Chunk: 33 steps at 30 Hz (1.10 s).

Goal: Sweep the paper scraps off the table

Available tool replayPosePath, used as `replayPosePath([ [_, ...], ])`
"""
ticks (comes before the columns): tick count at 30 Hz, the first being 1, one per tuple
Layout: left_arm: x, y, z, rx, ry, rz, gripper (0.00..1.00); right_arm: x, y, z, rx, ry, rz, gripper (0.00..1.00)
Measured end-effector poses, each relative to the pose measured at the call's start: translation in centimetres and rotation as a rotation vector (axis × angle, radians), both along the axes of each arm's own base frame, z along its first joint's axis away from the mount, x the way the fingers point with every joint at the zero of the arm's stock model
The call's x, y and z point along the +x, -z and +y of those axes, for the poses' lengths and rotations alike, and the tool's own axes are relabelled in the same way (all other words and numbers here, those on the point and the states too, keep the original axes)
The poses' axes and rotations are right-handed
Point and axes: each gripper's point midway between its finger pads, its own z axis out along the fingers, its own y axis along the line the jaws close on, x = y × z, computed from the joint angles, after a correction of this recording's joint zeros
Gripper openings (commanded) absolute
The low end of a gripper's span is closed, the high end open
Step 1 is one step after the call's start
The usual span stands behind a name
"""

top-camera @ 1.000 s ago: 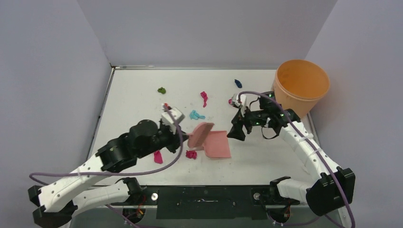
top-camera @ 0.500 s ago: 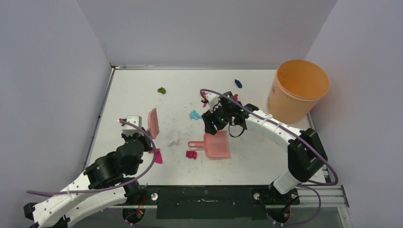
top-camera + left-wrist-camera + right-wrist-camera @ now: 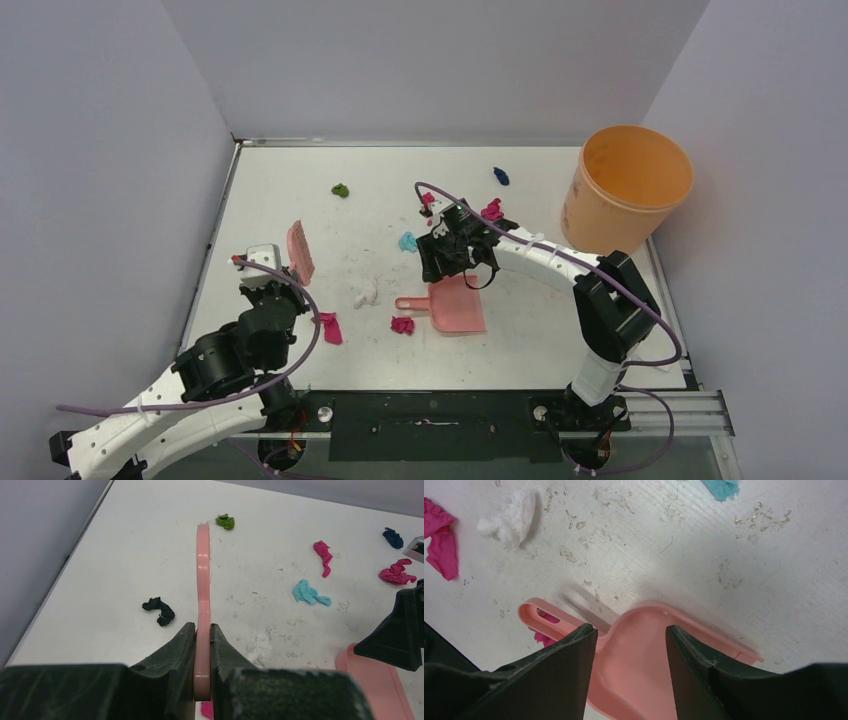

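My right pincer (image 3: 630, 630), spread apart, hangs over the dustpan (image 3: 634, 677), its handle pointing toward the left edge of the worktop (image 3: 545, 340); my left pincer (image 3: 202, 640) clamps the brush (image 3: 202, 570).

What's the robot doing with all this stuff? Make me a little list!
left gripper: shut on the pink brush
right gripper: open, over the pink dustpan
paper scraps: scattered on the table; pink, cyan, green, blue, white
dustpan contents: looks empty
orange bucket: at the far right
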Motion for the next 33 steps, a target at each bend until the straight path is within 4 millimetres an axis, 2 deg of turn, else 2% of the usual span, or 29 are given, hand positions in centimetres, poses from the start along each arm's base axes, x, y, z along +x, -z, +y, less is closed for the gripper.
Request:
replayPosePath([
  [4, 0.2, 0.4, -0.3, 0.024, 0.000, 0.013, 0.00, -0.1, -0.1, 0.3, 0.019, 0.039, 0.026, 0.44],
  [8, 0.1, 0.8, -0.2, 0.029, 0.002, 0.015, 0.00, -0.2, -0.1, 0.4, 0.029, 0.070, 0.047, 0.39],
  [17, 0.0, 0.6, 0.1, 0.014, 0.004, -0.003, 0.00, -1.1, 2.0, 1.0, 0.003, 0.085, 0.104, 0.38],
  [24, 0.1, 0.7, -0.3, 0.022, 0.018, 0.002, 0.00, -1.4, 4.2, 0.8, -0.052, 0.074, 0.123, 0.21],
  [30, 0.0, 0.6, -0.4, 0.012, 0.033, -0.002, 0.00, -1.0, 4.1, 0.4, -0.077, 0.003, 0.071, 0.07],
  [33, -0.2, 0.5, -0.2, -0.005, 0.041, -0.011, 0.00, -1.0, 3.8, 0.1, -0.101, -0.089, 0.032, 0.05],
])
